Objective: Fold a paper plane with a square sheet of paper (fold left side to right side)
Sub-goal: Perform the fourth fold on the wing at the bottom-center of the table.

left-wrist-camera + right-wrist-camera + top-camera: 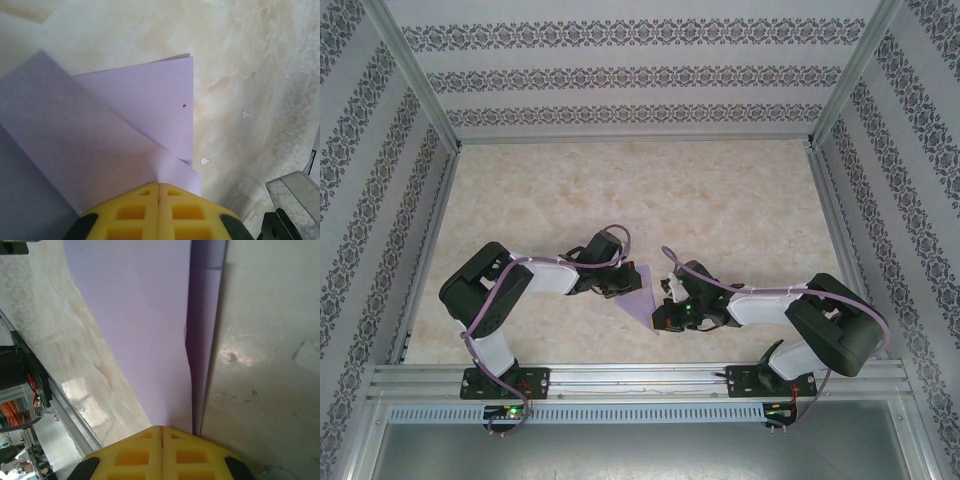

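Note:
The lavender sheet of paper (642,298) lies folded into a pointed triangle on the marble table, between the two arms. In the left wrist view the paper (100,140) shows layered flaps with a diagonal fold. My left gripper (159,185) is shut, its yellow fingertips meeting on the top flap near its right edge. In the top view the left gripper (618,288) sits on the paper's left side. My right gripper (161,428) is also shut, tips down on the paper (145,330) beside a long straight fold. The right gripper (665,305) is at the paper's lower right.
The marble table top (640,190) stretches open behind the arms. Patterned walls and aluminium posts enclose it on three sides. A metal rail (640,378) runs along the near edge. Part of the right arm (295,200) stands close to the left gripper.

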Available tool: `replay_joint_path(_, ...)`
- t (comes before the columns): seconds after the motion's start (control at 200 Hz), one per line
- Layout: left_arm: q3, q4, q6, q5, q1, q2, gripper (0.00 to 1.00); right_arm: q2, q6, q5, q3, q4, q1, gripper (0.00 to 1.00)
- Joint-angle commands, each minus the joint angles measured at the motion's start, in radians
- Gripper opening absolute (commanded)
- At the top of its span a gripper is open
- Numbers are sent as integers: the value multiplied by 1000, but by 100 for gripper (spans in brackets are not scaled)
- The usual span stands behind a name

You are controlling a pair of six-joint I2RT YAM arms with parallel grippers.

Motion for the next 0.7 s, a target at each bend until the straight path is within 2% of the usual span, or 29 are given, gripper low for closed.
replay_joint_path(0.0,-10,-123,4,-57,-10,44,3,-1,-3,15,-24,-40,9,0)
replay_joint_path(0.695,-17,-116,-3,-66,-10,43,3,-90,28,-1,-101,-111,38,0)
